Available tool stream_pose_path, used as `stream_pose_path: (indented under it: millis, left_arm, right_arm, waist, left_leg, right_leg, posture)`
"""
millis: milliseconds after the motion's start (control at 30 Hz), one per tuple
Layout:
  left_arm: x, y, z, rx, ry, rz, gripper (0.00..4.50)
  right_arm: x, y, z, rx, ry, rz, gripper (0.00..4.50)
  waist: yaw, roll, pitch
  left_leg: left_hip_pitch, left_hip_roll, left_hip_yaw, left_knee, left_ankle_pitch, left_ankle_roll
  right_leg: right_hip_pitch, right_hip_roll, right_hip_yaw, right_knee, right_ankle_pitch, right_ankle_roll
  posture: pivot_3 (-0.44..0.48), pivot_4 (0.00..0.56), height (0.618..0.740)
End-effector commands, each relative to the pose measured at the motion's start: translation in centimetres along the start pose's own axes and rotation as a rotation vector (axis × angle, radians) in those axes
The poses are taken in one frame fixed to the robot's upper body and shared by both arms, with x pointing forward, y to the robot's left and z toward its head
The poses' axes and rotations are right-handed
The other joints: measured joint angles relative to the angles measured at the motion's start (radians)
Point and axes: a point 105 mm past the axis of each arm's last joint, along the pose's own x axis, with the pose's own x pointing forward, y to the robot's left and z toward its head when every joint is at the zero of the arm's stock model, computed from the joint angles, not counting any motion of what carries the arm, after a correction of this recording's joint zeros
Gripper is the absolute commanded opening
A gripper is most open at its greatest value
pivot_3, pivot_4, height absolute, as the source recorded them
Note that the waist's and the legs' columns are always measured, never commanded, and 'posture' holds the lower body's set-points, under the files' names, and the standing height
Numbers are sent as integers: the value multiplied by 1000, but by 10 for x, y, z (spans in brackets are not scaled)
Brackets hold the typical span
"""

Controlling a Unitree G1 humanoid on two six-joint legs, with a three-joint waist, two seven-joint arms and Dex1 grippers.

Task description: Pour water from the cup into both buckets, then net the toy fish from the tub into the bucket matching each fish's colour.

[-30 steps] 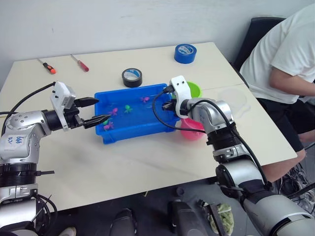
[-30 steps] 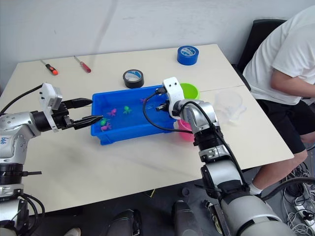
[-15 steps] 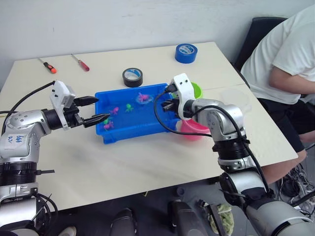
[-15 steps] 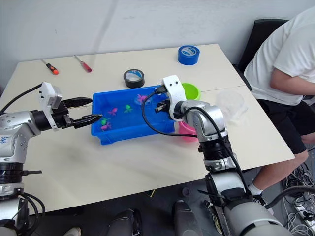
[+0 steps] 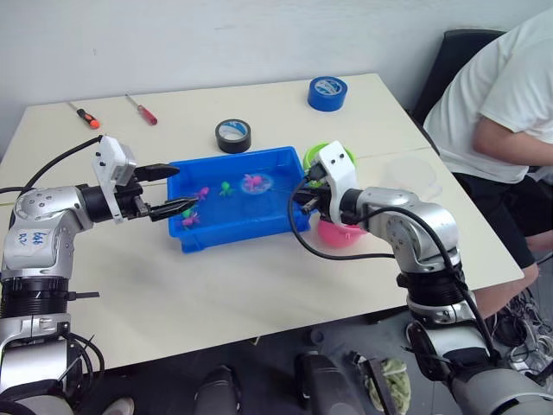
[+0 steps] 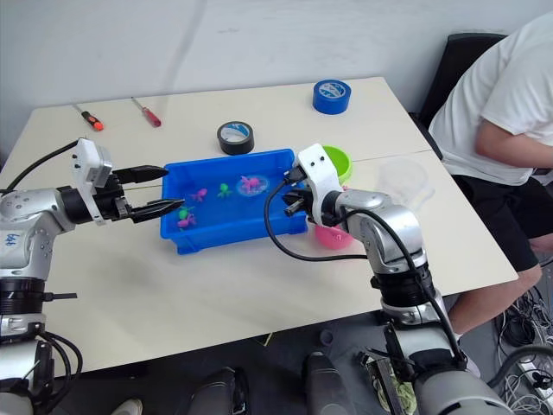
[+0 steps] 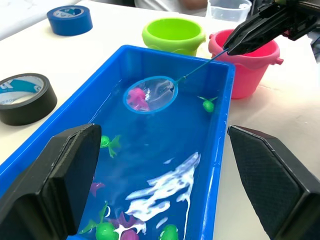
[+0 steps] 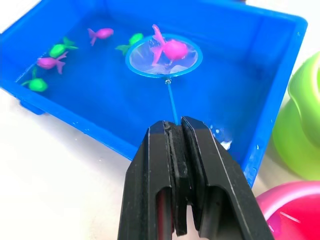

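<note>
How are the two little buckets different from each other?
The lime green plastic bucket stands farther from the robot, beside the blue tub's far corner; the pink plastic bucket stands nearer, behind the right gripper in the head views. Both are small, round, upright and open-topped.

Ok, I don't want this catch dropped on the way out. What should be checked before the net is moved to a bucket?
1. Pink fish inside the net: ok.
2. Right gripper shut on the net's handle: ok.
3. Pink bucket upright beside the tub: ok.
4. Left gripper at the tub's far end, away from the net: ok.
5. Water in the pink bucket: cannot tell.
</note>
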Motion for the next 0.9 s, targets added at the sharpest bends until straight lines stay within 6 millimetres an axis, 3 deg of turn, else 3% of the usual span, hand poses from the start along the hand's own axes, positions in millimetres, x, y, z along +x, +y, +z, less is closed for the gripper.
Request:
stream_pose_path:
  millis: [33, 300, 500, 700, 900]
  left_arm:
    - [-1, 1, 13, 56, -26, -22, 4417]
    - [9, -9, 23, 65, -64, -128, 4417]
    - [29, -15, 36, 63, -111, -224, 4417]
    - [42, -15, 37, 62, -121, -272, 4417]
    - [54, -15, 36, 66, -128, -298, 4417]
  right_arm:
    - [-36, -5, 22, -61, -175, 16, 0]
    - [-105, -27, 30, -172, -235, -64, 0]
    - [-158, -37, 20, -273, -176, -188, 0]
    - [-186, -42, -4, -378, -52, -295, 0]
    - [-192, -51, -23, -576, 60, -377, 0]
  waist:
    - [2, 0, 0]
    - [22, 0, 0]
    - [50, 0, 0]
    - [54, 0, 0]
    - [51, 0, 0]
  left_leg:
    - [0, 0, 0, 0, 0, 0]
    - [-1, 0, 0, 0, -1, 2]
    - [1, -1, -1, 1, -2, 3]
    - [2, -1, -1, 1, -2, 4]
    - [3, -1, -1, 2, -2, 3]
  right_leg:
    - [0, 0, 0, 0, 0, 0]
    - [0, 0, 0, -2, 0, 0]
    - [4, 0, 0, -3, 0, 0]
    - [6, 1, 0, -4, 0, 1]
    - [7, 1, 1, -4, 1, 1]
  posture:
    - [0, 150, 731]
    - [0, 150, 731]
    - [0, 150, 731]
    - [0, 150, 731]
    - [0, 150, 731]
